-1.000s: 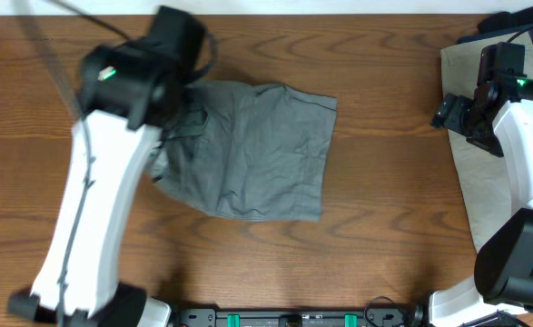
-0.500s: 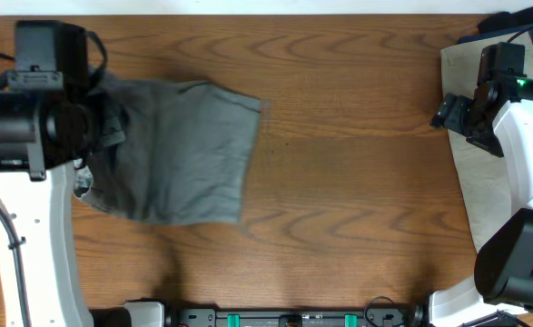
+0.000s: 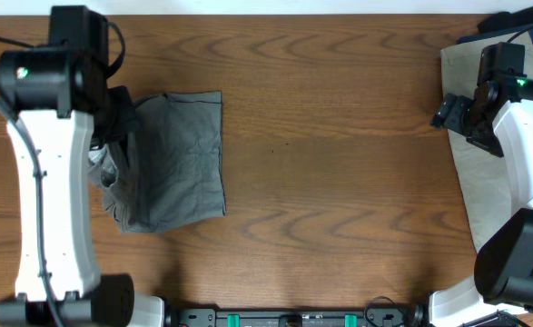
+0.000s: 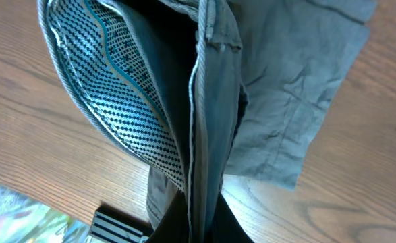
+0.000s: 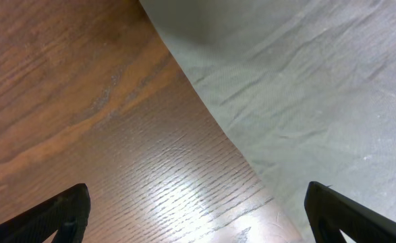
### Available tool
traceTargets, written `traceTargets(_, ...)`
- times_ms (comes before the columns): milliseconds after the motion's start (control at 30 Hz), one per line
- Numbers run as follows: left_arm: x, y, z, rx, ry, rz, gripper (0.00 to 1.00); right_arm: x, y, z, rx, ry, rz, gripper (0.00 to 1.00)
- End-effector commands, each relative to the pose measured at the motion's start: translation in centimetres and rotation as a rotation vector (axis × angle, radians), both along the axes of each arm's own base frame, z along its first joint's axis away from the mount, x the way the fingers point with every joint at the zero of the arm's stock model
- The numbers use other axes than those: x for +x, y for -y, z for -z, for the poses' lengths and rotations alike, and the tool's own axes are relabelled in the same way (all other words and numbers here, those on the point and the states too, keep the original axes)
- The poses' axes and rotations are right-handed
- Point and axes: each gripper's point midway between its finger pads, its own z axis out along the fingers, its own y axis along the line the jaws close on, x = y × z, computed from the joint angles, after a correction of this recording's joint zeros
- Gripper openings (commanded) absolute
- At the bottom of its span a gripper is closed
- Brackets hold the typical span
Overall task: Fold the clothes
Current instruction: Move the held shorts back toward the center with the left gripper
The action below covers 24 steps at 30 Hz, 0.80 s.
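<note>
The mid grey shorts (image 3: pixel 177 162) lie bunched at the table's left side, leg hems toward the right. My left gripper (image 3: pixel 119 116) is shut on their waistband end. In the left wrist view the grey shorts (image 4: pixel 278 101) hang from the left gripper (image 4: pixel 199 226), the patterned pocket lining (image 4: pixel 127 115) turned out. My right gripper (image 3: pixel 457 113) stands open at the far right, over the edge of a pale beige pair (image 3: pixel 484 191). The right wrist view shows the right gripper (image 5: pixel 198 216) wide apart over bare wood, the beige cloth (image 5: pixel 305 88) beside it.
A dark navy pair (image 3: pixel 520 20) lies at the top right corner, partly under the beige one. The wooden table (image 3: pixel 339 182) spans the view. A black rail (image 3: pixel 293 318) runs along the front edge. The table's front edge (image 4: pixel 63 202) shows in the left wrist view.
My left arm has dragged the grey shorts leftward from the table's middle to its left side, and the cloth now lies narrower. The right arm has not moved.
</note>
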Motion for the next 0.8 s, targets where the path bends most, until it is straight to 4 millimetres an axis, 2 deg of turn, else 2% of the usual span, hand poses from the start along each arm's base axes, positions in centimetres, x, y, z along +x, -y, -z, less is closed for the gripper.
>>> traceTargets(0, 0.5, 0.9, 2.1, -0.056, -0.083, 0.022, 0.06, 0.1, 0.4, -0.9, -0.017, 0.021, 0.007, 0.99)
traceTargets(200, 2.1, 2.2, 5.0, -0.097, -0.167, 0.043, 0.06, 0.1, 0.4, -0.9, -0.017, 0.021, 0.007, 0.99)
traceTargets(600, 3.0, 7.4, 5.2, -0.113, -0.144, 0.19, 0.06, 0.1, 0.4, -0.9, -0.017, 0.021, 0.007, 0.99)
traceTargets(767, 3.5, 9.7, 6.2, -0.11, -0.132, 0.251, 0.06, 0.1, 0.4, -0.9, -0.017, 0.021, 0.007, 0.99)
